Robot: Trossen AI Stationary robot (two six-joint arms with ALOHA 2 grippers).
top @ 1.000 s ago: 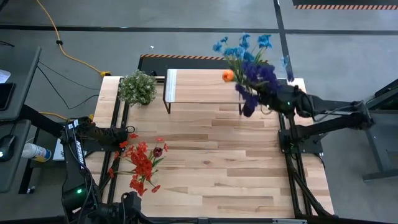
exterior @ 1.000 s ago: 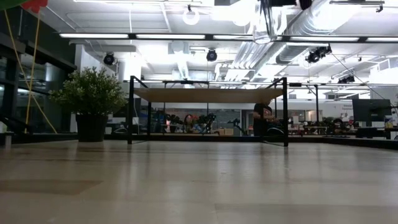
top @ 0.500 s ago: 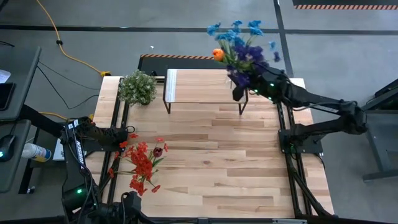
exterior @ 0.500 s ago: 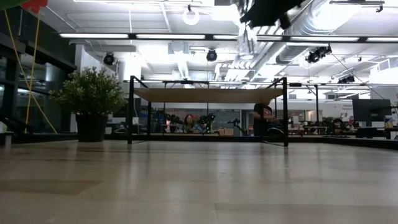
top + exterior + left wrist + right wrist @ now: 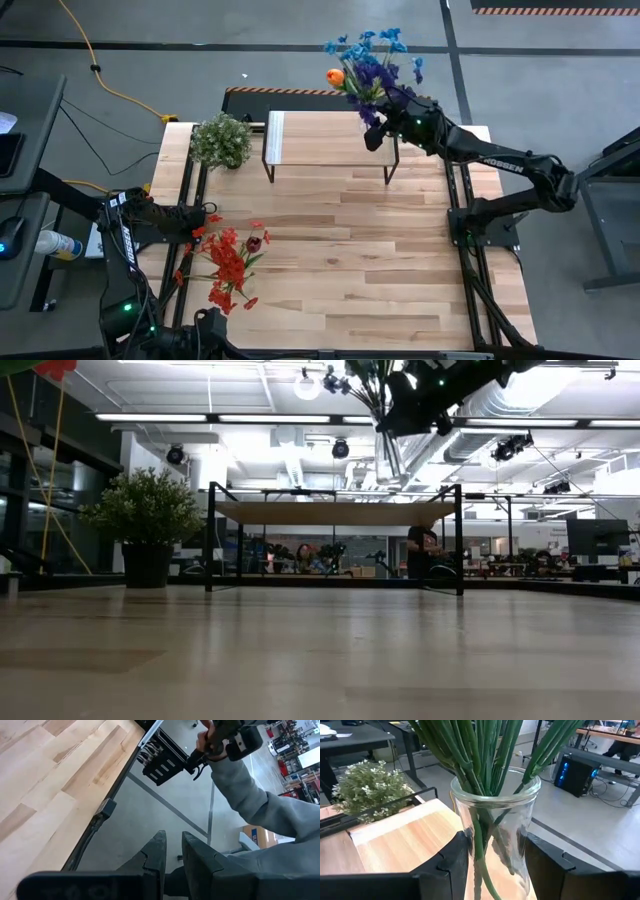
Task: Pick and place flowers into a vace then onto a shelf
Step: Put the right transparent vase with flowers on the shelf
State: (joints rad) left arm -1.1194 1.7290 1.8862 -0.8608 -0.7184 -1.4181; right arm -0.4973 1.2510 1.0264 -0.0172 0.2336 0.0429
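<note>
My right gripper point(image 5: 383, 130) is shut on a clear glass vase point(image 5: 495, 820) holding the green-stemmed flowers with blue, purple and orange blooms point(image 5: 365, 68). It hangs in the air over the right end of the shelf point(image 5: 320, 138), whose plank top on black legs point(image 5: 335, 512) stands at the table's far side. The vase point(image 5: 392, 455) is above the plank in the low view. Red flowers point(image 5: 228, 262) stand high above the table near its left edge. My left gripper point(image 5: 172, 851) waits high up beyond the table's near edge, fingers nearly together, touching nothing. My right gripper pinches the vase's glass body point(image 5: 470, 845) below the rim, one finger point(image 5: 451, 865) on each side. The fingers come roughly level from the table's right side. The vase is lifted clear above the shelf, about upright, with the stems standing in it.
A bushy pale-green potted plant point(image 5: 222, 140) stands on the table just left of the shelf point(image 5: 147, 510). A person in a grey sleeve point(image 5: 250, 795) holds a device beyond the table's edge. Bare wooden table point(image 5: 360, 260) spreads across the middle and near side.
My right gripper carried the vase of flowers from beyond the shelf's right end toward the table's left and far edge, over the shelf's right end. It also came down, entering the low view from above. The left arm stayed still.
</note>
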